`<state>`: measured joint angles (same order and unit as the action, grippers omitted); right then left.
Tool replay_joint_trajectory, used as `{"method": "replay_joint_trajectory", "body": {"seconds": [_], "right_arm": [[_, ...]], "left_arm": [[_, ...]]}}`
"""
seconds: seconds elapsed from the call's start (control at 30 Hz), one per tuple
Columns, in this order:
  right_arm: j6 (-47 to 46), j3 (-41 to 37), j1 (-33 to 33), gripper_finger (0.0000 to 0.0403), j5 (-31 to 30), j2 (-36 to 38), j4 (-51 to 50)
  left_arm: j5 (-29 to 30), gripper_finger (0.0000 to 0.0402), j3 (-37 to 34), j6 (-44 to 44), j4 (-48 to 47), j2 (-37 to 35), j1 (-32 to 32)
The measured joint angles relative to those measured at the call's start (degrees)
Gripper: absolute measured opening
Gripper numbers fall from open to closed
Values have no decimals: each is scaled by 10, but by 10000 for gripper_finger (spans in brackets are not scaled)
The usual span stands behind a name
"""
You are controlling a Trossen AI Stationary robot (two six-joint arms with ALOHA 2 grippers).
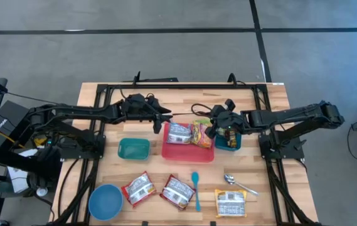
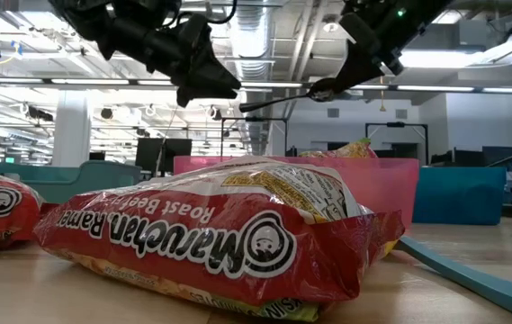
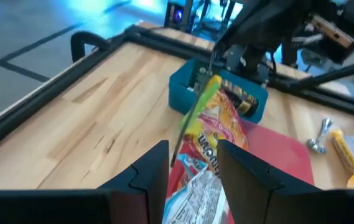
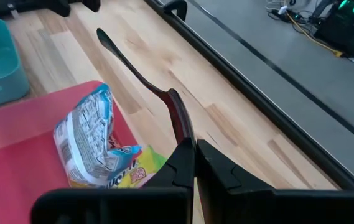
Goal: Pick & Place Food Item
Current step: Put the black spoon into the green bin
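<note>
High view: the wooden surface (image 1: 272, 100) carries one red tray (image 1: 187, 151) with two food packets in it, a pale ramen packet (image 1: 179, 132) and a yellow-red snack packet (image 1: 201, 134) beside it; three more ramen packets (image 1: 138, 188) lie along the near edge, with one teal bin (image 1: 133, 149), one blue bin (image 1: 228, 142), one blue bowl (image 1: 105, 201), one teal spoon (image 1: 196, 188) and one metal spoon (image 1: 236, 182). The left claw (image 1: 165, 115) hangs just beyond the tray's far left corner; the right claw (image 1: 211, 130) sits over the tray's right end, above the snack packet, gripping a dark spoon (image 1: 198, 108) that points toward the left arm. Low view: one ramen packet (image 2: 211, 236) fills the foreground, the tray's pink wall (image 2: 390, 184) behind it, both claws raised above. Left wrist view: its fingers (image 3: 155, 171) stand apart with nothing between them, above the two packets in the tray. Right wrist view: the right claw (image 4: 193, 163) is clamped on the dark spoon's bowl end, the two tray packets lying just beside and below it.
</note>
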<state>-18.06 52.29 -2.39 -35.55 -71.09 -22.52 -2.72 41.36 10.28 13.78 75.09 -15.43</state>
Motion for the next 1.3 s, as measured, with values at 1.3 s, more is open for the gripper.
{"method": "replay_joint_trajectory", "body": {"seconds": [1.3], "right_arm": [[6, 0, 66, 0, 182, 0, 100]], "left_arm": [[-157, 130, -75, 26, 152, 0, -34]]}}
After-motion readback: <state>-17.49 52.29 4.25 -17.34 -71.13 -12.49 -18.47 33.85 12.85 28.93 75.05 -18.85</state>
